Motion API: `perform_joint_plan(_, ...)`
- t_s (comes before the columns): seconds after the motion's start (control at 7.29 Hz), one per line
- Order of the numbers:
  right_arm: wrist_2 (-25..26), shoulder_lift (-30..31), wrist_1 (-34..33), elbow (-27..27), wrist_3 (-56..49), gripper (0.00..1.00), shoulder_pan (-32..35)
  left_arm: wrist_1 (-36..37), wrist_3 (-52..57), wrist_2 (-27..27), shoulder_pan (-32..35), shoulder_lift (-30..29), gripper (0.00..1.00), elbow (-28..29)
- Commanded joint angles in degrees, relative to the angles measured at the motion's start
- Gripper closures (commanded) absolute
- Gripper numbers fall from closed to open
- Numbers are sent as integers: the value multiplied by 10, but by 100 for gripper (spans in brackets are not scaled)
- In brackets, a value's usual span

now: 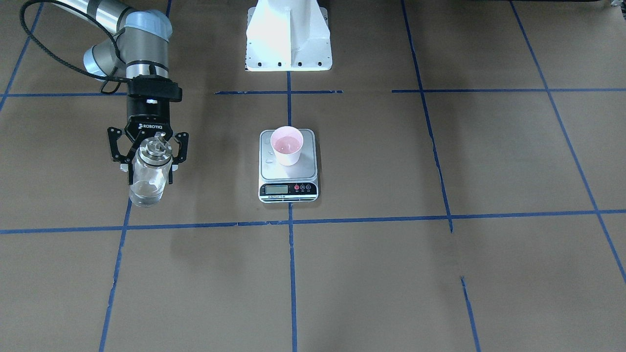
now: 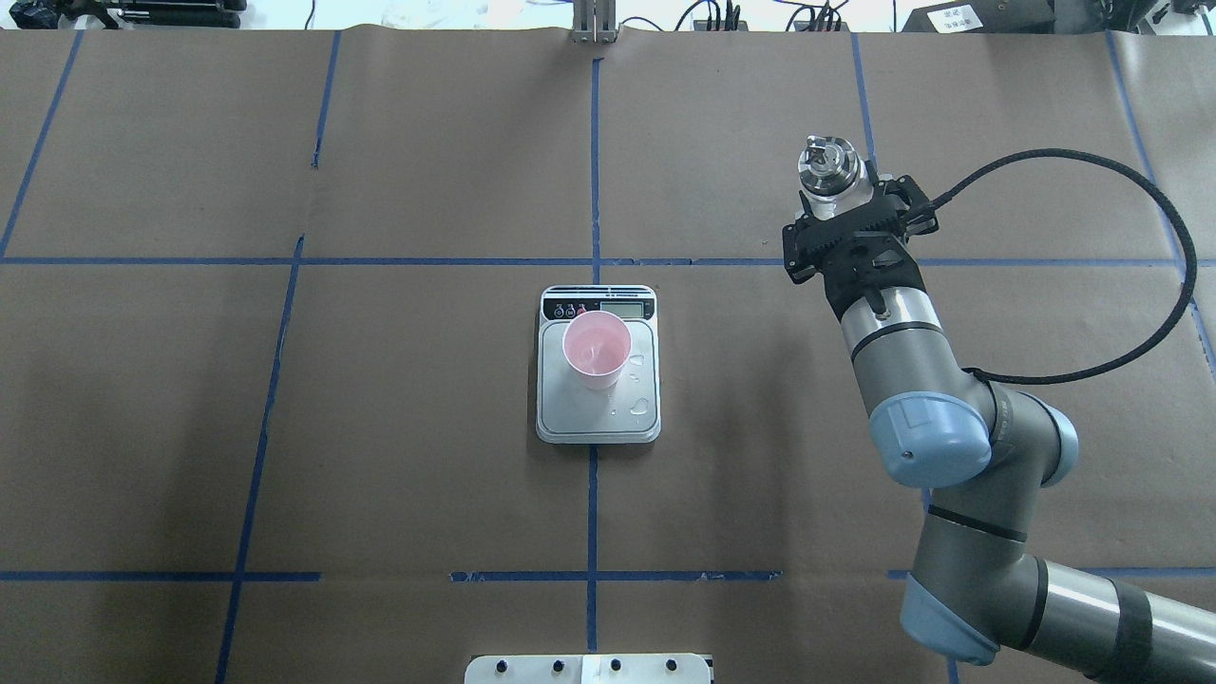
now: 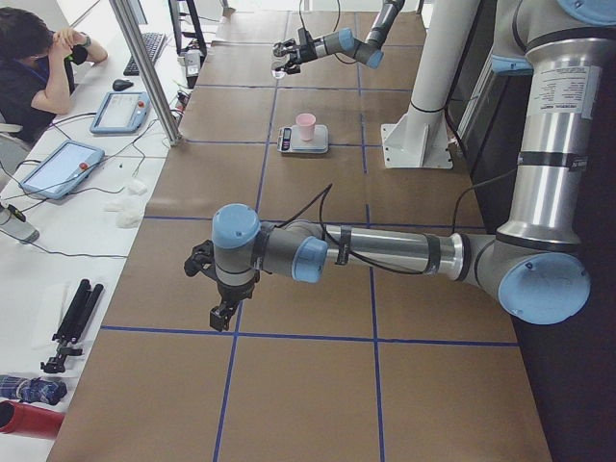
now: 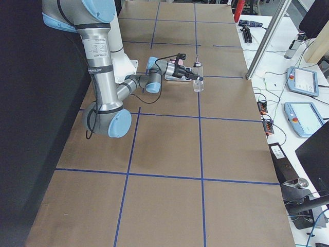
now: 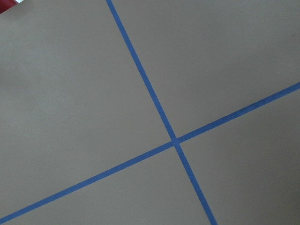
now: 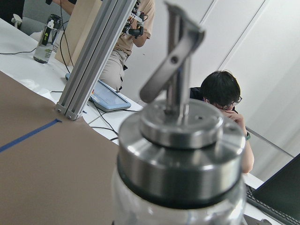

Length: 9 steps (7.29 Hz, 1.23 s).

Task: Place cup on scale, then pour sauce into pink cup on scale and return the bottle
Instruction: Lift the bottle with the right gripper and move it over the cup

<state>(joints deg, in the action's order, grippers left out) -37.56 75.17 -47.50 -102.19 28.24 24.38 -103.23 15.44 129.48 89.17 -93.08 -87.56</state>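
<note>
The pink cup (image 1: 287,145) stands upright on the far half of the scale (image 1: 304,170), which sits mid-table; both also show in the overhead view, the cup (image 2: 596,350) on the scale (image 2: 570,410). A few clear drops lie on the plate beside the cup. My right gripper (image 1: 150,175) is shut on the clear glass bottle (image 1: 146,188), which is upright with its silver cap and spout on top, well off to my right of the scale. The cap (image 2: 825,167) shows overhead and fills the right wrist view (image 6: 180,140). My left gripper (image 3: 223,310) hangs over bare table far from the scale; it is open.
The white robot pedestal (image 1: 288,39) stands behind the scale. Blue tape lines cross the brown table cover. Operators, tablets (image 3: 58,168) and an aluminium post (image 3: 144,67) are along the table's far side. The left wrist view shows table cover, tape and a bit of a red object.
</note>
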Motion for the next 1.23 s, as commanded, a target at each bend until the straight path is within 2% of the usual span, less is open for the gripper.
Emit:
perform_joint_plan(0.0, 86, -10, -24, -3, -101, 100, -43, -22, 3, 2, 2, 10, 0, 18)
perform_joint_plan(0.41, 155, -35, -59, 3, -163, 100, -82, -21, -1, 1, 1, 13, 0, 45)
perform_joint_plan(0.82, 195, -54, -119, 9, -178, 100, -107, -11, -6, 1, 0, -2, 0, 44)
perform_joint_plan(1.1, 219, -56, -147, 14, -199, 100, -123, -11, -55, 2, 0, -5, 0, 41)
